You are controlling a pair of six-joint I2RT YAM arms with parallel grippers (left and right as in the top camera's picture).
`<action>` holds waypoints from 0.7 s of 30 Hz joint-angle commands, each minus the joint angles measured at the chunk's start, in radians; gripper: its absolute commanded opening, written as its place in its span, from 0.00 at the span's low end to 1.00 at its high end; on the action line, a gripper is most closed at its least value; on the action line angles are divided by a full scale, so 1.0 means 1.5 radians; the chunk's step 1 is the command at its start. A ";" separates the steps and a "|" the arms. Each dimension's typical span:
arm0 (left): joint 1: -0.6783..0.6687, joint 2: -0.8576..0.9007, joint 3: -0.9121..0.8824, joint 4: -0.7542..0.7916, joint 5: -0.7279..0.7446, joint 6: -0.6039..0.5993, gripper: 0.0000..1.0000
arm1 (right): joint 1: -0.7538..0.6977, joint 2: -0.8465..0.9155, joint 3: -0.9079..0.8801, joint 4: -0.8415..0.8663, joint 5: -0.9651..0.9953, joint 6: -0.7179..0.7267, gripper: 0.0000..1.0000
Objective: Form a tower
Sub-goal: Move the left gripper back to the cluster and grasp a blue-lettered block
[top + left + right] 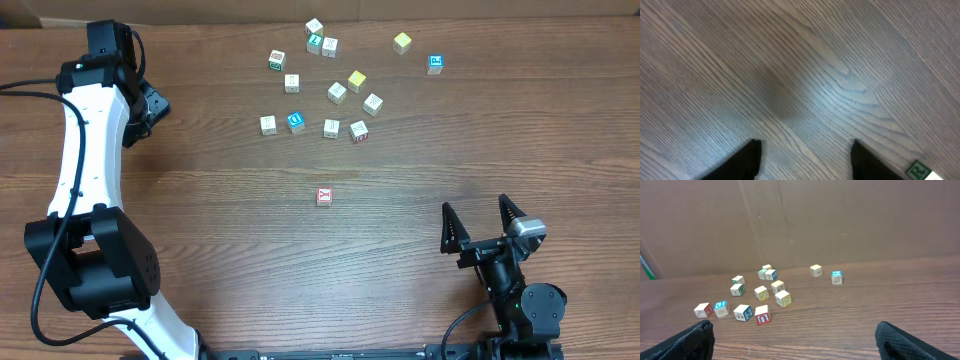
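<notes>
I find no tower, only single small cream wooden letter cubes, some with a blue-green side face, near the far edge of the brown wooden table (400, 250). Scattered loose cream letter cubes (338, 92) lie just in front of them. A red-printed wooden cube (324, 196) sits alone mid-table. My left gripper (805, 160) hangs parted and empty near the far-left corner, beside a cream cube printed with a green "R" (920, 170). My right gripper (482, 225) stands spread wide and empty near the near-right edge.
</notes>
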 commanded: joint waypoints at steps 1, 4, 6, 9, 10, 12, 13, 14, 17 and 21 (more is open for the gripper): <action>-0.011 0.001 0.011 0.001 0.026 0.007 0.23 | 0.005 -0.005 -0.007 -0.001 0.007 -0.001 1.00; -0.024 0.001 0.011 0.005 0.082 0.024 0.08 | 0.005 -0.005 -0.007 -0.001 0.007 -0.001 1.00; -0.036 0.001 0.011 0.012 0.119 0.041 0.04 | 0.005 -0.005 -0.007 -0.001 0.007 -0.001 1.00; -0.059 0.001 0.011 0.037 0.167 0.072 0.04 | 0.005 -0.005 -0.007 -0.001 0.007 -0.001 1.00; -0.071 0.001 0.011 0.047 0.180 0.078 0.08 | 0.005 -0.005 -0.007 -0.001 0.007 -0.001 1.00; -0.105 0.001 0.011 0.072 0.177 0.080 0.19 | 0.005 -0.005 -0.007 -0.001 0.007 -0.001 1.00; -0.121 0.001 0.011 0.082 0.174 0.080 0.29 | 0.005 -0.005 -0.007 -0.001 0.007 -0.001 1.00; -0.139 0.001 0.011 0.092 0.170 0.080 0.34 | 0.005 -0.005 -0.007 -0.001 0.007 -0.001 1.00; -0.190 0.008 0.011 0.110 0.132 0.079 0.51 | 0.005 -0.005 -0.007 -0.001 0.007 -0.001 1.00; -0.265 0.041 0.011 0.136 0.043 0.079 0.57 | 0.005 -0.005 -0.007 -0.001 0.007 -0.001 1.00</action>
